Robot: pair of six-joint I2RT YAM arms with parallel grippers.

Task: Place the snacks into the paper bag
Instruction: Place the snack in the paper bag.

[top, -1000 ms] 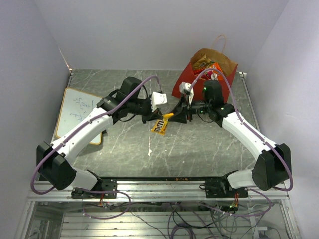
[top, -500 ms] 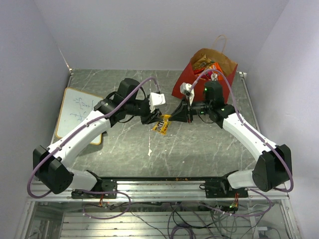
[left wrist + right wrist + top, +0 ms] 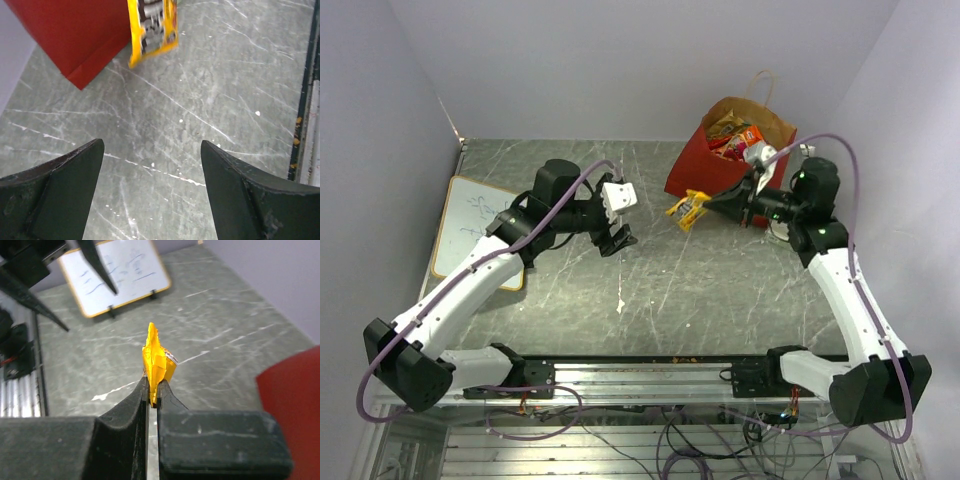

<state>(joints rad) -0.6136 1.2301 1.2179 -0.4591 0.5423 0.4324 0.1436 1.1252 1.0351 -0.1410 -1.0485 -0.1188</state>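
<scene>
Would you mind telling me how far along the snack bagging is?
Done: several crinkly snack packets sit inside the red paper carrier bag. In hand: the right jaws are shut on a yellow candy packet, outside the bag near its front. Remaining: dropping it in; the left jaws stand open and empty.

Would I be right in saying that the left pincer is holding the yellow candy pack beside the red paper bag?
Not quite: the right pincer holds the yellow candy pack, shut on its edge, as the right wrist view shows. The left pincer is open and empty. The pack does hang beside the red paper bag.
</scene>
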